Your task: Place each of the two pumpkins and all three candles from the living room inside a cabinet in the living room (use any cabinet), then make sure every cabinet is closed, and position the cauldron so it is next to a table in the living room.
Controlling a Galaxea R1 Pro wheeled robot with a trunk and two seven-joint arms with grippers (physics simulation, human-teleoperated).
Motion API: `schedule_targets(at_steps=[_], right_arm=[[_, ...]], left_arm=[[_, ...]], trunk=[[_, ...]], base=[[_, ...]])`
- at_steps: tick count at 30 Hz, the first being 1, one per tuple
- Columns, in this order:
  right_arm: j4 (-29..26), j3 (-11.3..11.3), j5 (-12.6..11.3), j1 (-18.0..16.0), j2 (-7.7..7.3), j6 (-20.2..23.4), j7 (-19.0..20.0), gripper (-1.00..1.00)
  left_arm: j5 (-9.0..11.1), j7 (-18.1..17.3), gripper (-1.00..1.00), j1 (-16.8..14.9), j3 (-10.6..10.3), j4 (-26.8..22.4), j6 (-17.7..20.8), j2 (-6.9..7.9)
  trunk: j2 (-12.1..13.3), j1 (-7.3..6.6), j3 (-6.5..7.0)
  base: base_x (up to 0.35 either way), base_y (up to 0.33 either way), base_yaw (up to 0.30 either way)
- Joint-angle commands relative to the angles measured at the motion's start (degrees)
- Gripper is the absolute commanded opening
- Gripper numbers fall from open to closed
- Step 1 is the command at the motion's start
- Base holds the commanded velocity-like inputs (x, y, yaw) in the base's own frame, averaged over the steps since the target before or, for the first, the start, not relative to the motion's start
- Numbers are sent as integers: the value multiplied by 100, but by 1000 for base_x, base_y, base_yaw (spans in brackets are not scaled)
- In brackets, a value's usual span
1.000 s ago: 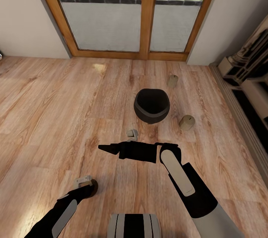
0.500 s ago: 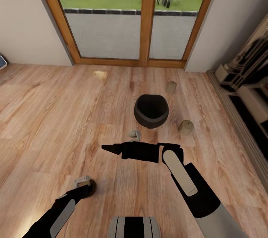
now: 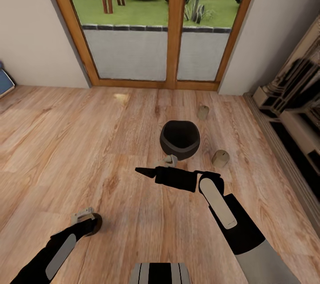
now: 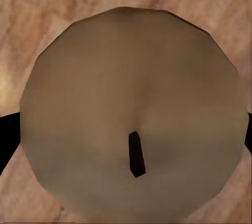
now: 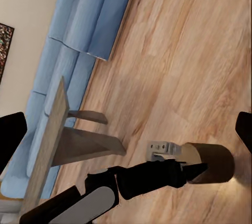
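Left gripper (image 3: 91,224) hung low over the wood floor (image 3: 66,142), fingers clamped either side of one candle (image 4: 131,114). The left wrist view looked straight down on its wick, with black finger edges at both flanks. I judged it a real grasp, though I couldn't see how much pad overlapped.

Right gripper (image 3: 141,171) was empty, its fingers spread wide, with the forearm slung across my front just short of the cauldron (image 3: 180,139).

Two more candles stood on the floor. One (image 3: 220,158) sat near the cauldron on the side nearer me, the other (image 3: 203,112) beyond it toward the glass doors (image 3: 169,31).

Risks as I saw them:
- The held candle was stubby and smooth. A jerky base turn could've rotated it out of the fingers, and it would've rolled.
- It rode close to the floor, so any drop of the trunk could've scraped it loose.
- A swing of the right forearm could've clipped the cauldron rim and shoved it into the nearer candle.
- Driving forward risked knocking over both floor candles.

The sofa (image 5: 79,35) and a low table (image 5: 52,145) lay off to my left.
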Motion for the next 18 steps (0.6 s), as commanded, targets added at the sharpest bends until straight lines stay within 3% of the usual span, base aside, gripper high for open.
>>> schedule_targets(at_steps=[1,2,3,10,18], right_arm=[[6,-27,23,-3,4,17,-35,100],[11,-49,29,-3,5,13,-162,100],[15,-71,42,-3,6,10,-421,100],[81,-76,163,-3,7,8,-751,100],[112,-71,216,-3,40,1,-2387,100]], left_arm=[[98,58,-100,-2,-20,-22,73,21],[134,58,-100,-2,29,-37,164,34],[171,58,-100,-2,243,-62,338,48],[178,58,-100,-2,693,-535,1227,55],[175,55,-100,2,1152,-819,1932,61]], trunk=[[0,-3,19],[1,-6,41],[3,-8,63],[12,-26,218],[23,-47,395]], base=[[0,0,0],[0,0,0],[0,0,0],[0,0,0],[0,0,0]])
